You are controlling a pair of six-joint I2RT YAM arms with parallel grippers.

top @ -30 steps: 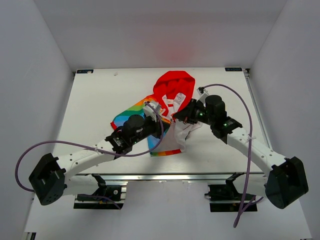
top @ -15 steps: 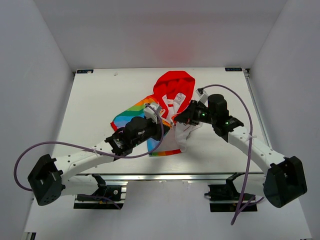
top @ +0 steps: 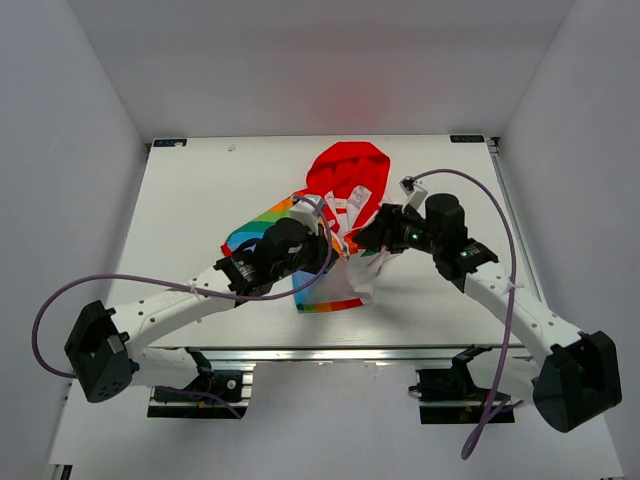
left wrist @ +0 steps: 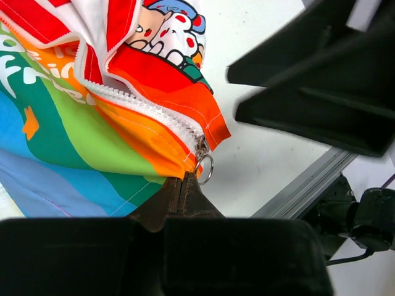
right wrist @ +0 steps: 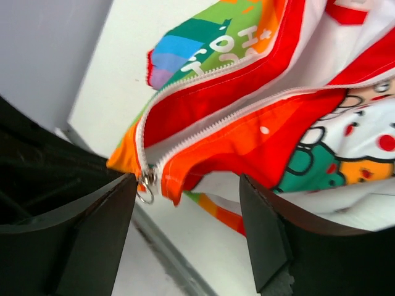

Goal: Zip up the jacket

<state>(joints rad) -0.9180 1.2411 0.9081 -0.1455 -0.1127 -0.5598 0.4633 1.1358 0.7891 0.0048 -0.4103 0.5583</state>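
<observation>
Left hand (left wrist: 182,188) squeezed closed, pinching jacket (left wrist: 74,142) edge beside zip ring (left wrist: 205,169). Right hand (right wrist: 185,191) spread wide, holding nothing, jacket corner in gap.

A white tabletop (top: 200,200) carries one thing: the jacket (top: 345,175). It lies near the middle, red hood toward the far edge, a rainbow-striped panel spread out to the left. Two small dark labels (top: 168,143) sit at the far corners, and a metal rail (top: 330,353) runs along the near edge.
</observation>
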